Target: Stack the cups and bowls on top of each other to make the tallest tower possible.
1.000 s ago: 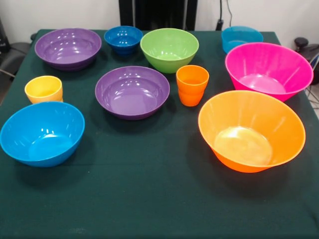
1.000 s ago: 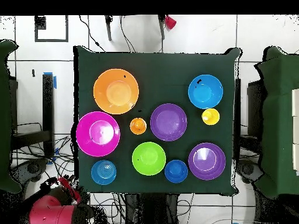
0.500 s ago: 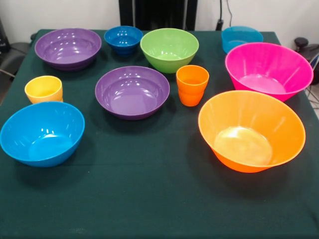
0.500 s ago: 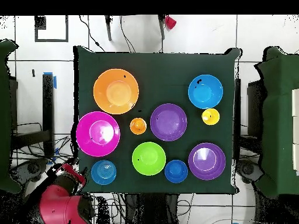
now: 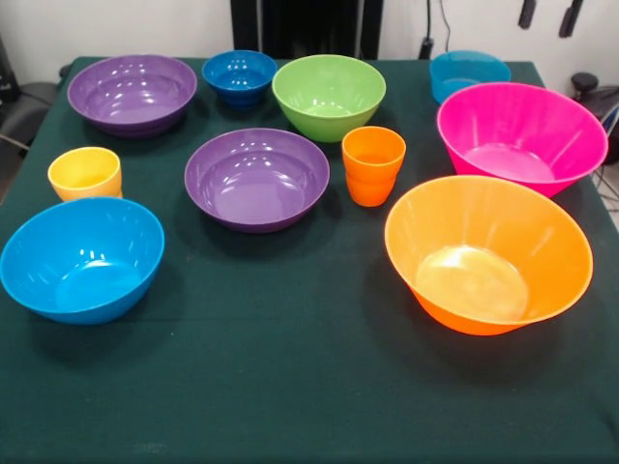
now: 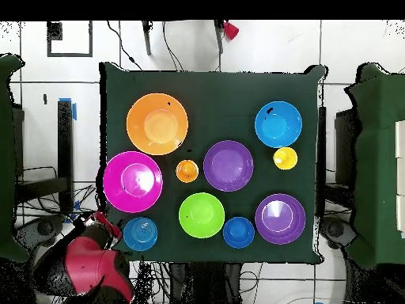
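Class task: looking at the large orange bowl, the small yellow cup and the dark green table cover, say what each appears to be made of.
Large orange bowl: probably glossy plastic; its inside reflects light. Small yellow cup: likely the same smooth plastic, with a slight sheen. Dark green table cover: seemingly matte cloth, with no glare.

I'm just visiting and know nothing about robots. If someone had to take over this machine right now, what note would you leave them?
Tool: only its two tips show at the top edge of the front view, apart and holding nothing.
All bowls and cups sit separately on the table: large orange bowl, pink bowl, teal bowl, green bowl, dark blue bowl, two purple bowls, light blue bowl, orange cup, yellow cup.
Done: nothing stacked.
Left: the whole tower.
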`<state>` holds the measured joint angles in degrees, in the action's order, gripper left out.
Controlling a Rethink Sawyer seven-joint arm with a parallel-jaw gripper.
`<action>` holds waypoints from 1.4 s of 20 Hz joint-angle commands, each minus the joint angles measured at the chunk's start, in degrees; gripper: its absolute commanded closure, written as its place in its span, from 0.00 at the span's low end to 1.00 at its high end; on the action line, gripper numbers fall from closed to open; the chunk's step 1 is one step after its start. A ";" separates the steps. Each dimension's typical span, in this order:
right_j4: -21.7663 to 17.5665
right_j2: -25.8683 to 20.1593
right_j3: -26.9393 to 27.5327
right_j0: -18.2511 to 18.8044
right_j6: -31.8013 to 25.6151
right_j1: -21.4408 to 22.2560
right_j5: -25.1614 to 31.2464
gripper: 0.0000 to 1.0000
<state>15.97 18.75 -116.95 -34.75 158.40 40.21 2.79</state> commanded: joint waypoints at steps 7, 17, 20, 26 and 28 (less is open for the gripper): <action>2.60 -8.01 6.85 5.04 4.77 -11.51 4.89 0.00; 10.27 -4.68 7.65 -0.82 13.41 -14.58 6.27 0.00; 11.01 -3.81 7.69 -0.37 12.28 -10.28 12.19 0.00; 11.45 -5.33 5.70 2.14 9.09 -8.82 11.84 0.00; 9.76 -9.65 2.33 7.12 6.12 -7.60 7.38 0.00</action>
<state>24.11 17.14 -113.20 -33.69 158.40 31.16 10.26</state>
